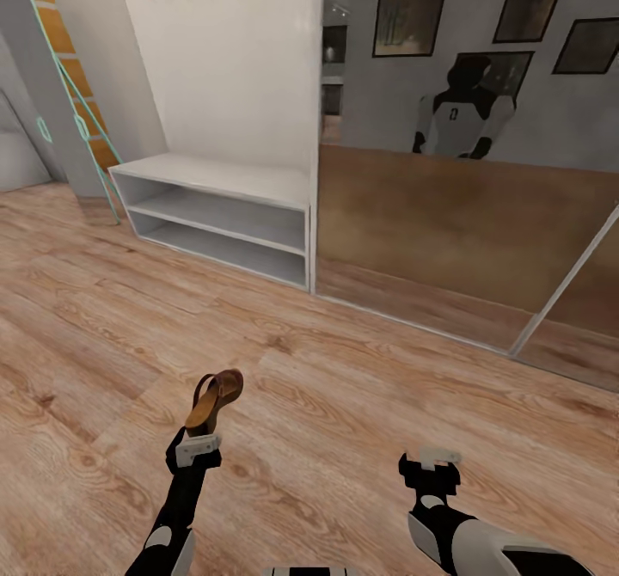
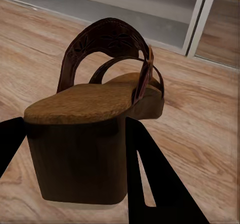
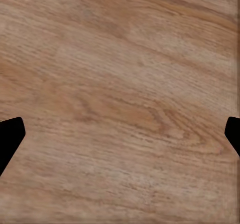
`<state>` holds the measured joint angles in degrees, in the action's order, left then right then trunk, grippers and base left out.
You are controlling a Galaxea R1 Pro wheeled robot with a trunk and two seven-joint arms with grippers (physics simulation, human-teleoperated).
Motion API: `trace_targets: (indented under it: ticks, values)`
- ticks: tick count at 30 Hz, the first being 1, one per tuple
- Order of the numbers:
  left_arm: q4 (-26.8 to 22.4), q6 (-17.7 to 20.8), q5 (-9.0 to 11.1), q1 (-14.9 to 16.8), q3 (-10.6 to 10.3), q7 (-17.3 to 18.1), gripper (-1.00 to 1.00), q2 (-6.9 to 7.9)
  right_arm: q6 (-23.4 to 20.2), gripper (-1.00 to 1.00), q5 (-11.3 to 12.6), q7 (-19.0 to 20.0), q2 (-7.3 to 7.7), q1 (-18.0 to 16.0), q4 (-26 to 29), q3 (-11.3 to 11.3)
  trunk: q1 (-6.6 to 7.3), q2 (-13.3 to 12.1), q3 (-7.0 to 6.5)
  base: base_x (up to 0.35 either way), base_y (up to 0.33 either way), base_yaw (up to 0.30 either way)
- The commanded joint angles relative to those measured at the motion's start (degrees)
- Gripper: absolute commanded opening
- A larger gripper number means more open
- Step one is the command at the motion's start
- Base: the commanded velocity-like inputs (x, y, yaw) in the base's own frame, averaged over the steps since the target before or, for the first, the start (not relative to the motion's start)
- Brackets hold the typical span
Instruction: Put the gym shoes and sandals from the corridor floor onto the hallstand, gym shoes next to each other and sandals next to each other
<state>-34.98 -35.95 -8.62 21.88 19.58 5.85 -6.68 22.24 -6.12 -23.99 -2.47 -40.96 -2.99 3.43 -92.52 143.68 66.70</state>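
Brown sandal point(image 1: 214, 401) clamped by its heel in the left gripper point(image 1: 198, 449), toe pointing ahead toward the rack point(image 1: 215, 206), which stands well apart across the floor point(image 1: 361, 404). Right gripper point(image 1: 430, 464), fingers apart, holds nothing.

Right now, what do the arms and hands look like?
Both arms are black with white-grey shell panels. The left hand and the right hand each carry a pale grey bracket over black housing. In the wrist views the fingers show as flat matte-black tapering blades. No cables or markings visible.
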Motion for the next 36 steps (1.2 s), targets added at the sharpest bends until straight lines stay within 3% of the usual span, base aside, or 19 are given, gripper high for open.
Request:
trace_targets:
  ticks: [1, 16, 36]
  values:
    - [0.0, 0.0, 0.0, 0.0, 0.0, 0.0, -1.00, 0.00, 0.0, 1.00, 0.0, 0.0, 0.00, 0.0, 0.0, 0.0, 0.00, 0.0, 0.00, -0.043, -0.060, 0.004]
    - [0.0, 0.0, 0.0, 0.0, 0.0, 0.0, -1.00, 0.00, 0.0, 1.00, 0.0, 0.0, 0.01, 0.0, 0.0, 0.0, 0.00, 0.0, 0.00, -0.129, -0.016, 0.001]
    - [0.0, 0.0, 0.0, 0.0, 0.0, 0.0, -1.00, 0.00, -0.1, 1.00, 0.0, 0.0, 0.01, 0.0, 0.0, 0.0, 0.00, 0.0, 0.00, -0.012, -0.001, 0.000]
